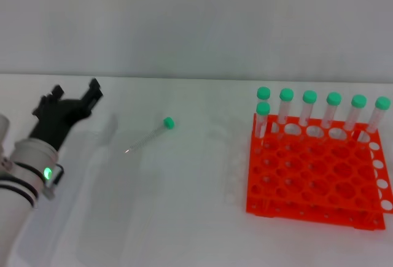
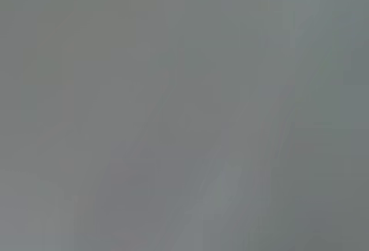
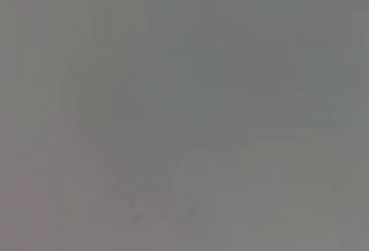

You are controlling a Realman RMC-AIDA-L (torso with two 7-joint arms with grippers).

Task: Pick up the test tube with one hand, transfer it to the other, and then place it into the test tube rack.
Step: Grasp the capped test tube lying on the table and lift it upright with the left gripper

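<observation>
In the head view a clear test tube with a green cap lies flat on the white table, cap pointing to the far right. My left gripper, black on a silver-white arm with a green light, is at the left, open and empty, well to the left of the tube. The orange-red test tube rack stands at the right, with several green-capped tubes upright along its far row. My right gripper is out of view. Both wrist views show only plain grey.
The white table runs from the rack to the left arm. A pale wall stands behind the table's far edge.
</observation>
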